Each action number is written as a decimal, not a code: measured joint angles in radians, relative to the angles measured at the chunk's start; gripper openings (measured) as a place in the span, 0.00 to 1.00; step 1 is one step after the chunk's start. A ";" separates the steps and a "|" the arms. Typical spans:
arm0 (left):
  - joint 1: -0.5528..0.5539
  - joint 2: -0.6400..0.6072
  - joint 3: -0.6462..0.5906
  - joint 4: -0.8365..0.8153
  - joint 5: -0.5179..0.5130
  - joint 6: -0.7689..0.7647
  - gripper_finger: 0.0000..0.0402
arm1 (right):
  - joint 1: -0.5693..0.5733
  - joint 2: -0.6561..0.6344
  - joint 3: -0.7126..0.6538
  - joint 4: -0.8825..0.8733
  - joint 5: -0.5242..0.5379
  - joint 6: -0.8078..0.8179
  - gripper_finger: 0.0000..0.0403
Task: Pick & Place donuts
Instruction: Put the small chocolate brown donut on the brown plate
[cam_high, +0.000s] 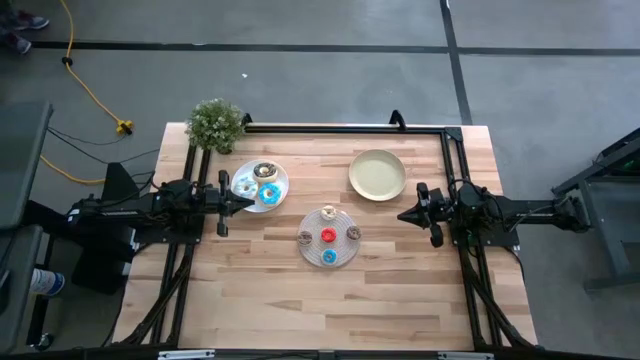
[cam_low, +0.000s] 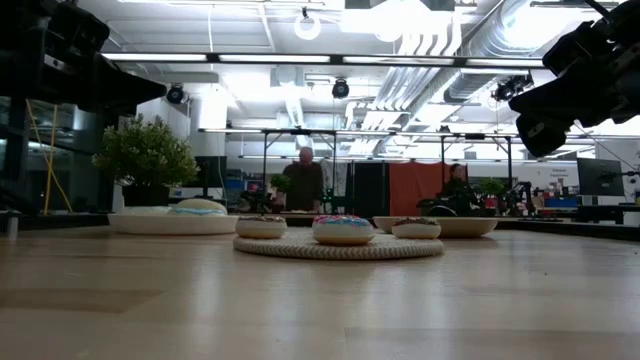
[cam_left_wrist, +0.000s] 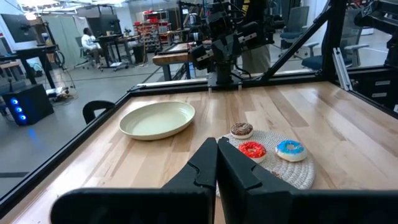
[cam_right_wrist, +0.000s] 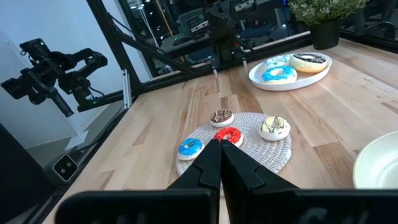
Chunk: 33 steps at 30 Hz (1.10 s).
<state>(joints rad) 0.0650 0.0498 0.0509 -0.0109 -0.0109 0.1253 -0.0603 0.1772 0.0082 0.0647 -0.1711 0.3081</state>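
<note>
- Waiting at the left edge of the high view, the left claw (cam_high: 232, 203) has its fingers pressed together on nothing, tip just beside the white plate (cam_high: 281, 178); that plate carries the white-iced donut (cam_high: 243, 185), blue-iced donut (cam_high: 268, 194) and dark brown donut (cam_high: 265, 171);
- Mirroring it at the right of the frame, the right claw (cam_high: 408, 214) is likewise closed and empty, hanging above the bench (cam_high: 380, 290);
- At frame centre the grey mat (cam_high: 345, 254) holds four minis: red donut (cam_high: 328, 236), small blue donut (cam_high: 329, 257), brown donut (cam_high: 353, 233) and cream donut (cam_high: 329, 213); another small brown ring (cam_high: 305, 238) sits at its left edge;
- The yellow-green plate (cam_high: 377, 174), upper right of centre, lies bare, near the right claw;
- My judgement: the big donuts lie directly ahead of the left claw, which is the nearer arm for them; the minis sit about midway between both; rings have no long axis, so approach angle hardly matters, but either claw must open first.
</note>
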 joint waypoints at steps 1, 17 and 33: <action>0.000 0.000 0.000 0.000 0.000 0.000 0.00 | 0.000 0.000 0.000 0.000 0.000 -0.001 0.00; 0.000 0.000 0.001 0.000 0.000 0.000 0.00 | 0.000 0.000 0.000 0.000 -0.016 -0.070 0.03; 0.000 0.000 0.001 0.000 0.000 0.000 0.00 | 0.000 0.228 0.243 -0.241 -0.001 -0.151 0.13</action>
<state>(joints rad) 0.0648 0.0498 0.0521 -0.0109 -0.0110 0.1253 -0.0602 0.4049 0.2510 -0.1761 -0.1720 0.1570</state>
